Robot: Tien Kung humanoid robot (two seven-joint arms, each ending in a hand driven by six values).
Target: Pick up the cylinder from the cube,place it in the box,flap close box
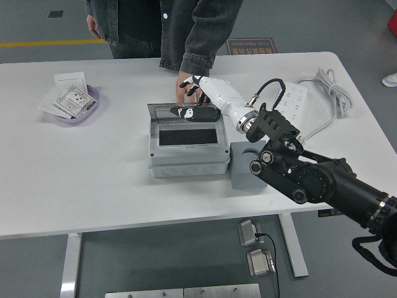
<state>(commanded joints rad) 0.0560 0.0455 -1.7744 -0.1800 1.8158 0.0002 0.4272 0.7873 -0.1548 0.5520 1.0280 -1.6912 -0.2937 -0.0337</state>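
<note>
At the centre of the white table [93, 180] in the head view, you see the grey box [186, 155] standing with its clear flap lid [162, 112] raised at the back and a dark pad showing inside. Your robot's right hand [200, 104] reaches in from the lower right on a long black arm, its white wrist crossing above the grey cube [250, 166], which sits touching the box's right side. The hand rests against the upper right part of the lid, its dark fingers [186, 113] laid along the clear panel; whether they pinch the lid or only press on it, you cannot tell. The cube's round socket shows in part behind the arm, and no cylinder can be made out there or in the box.

Behind the lid, a person's hand [188, 83] in a dark denim sleeve [201, 40] comes down from the far side, just beyond the robot's hand.

At far left, a lilac dish [77, 107] holds small printed packets. At far right lie a white power strip [286, 102] and its coiled cable [332, 93].
</note>
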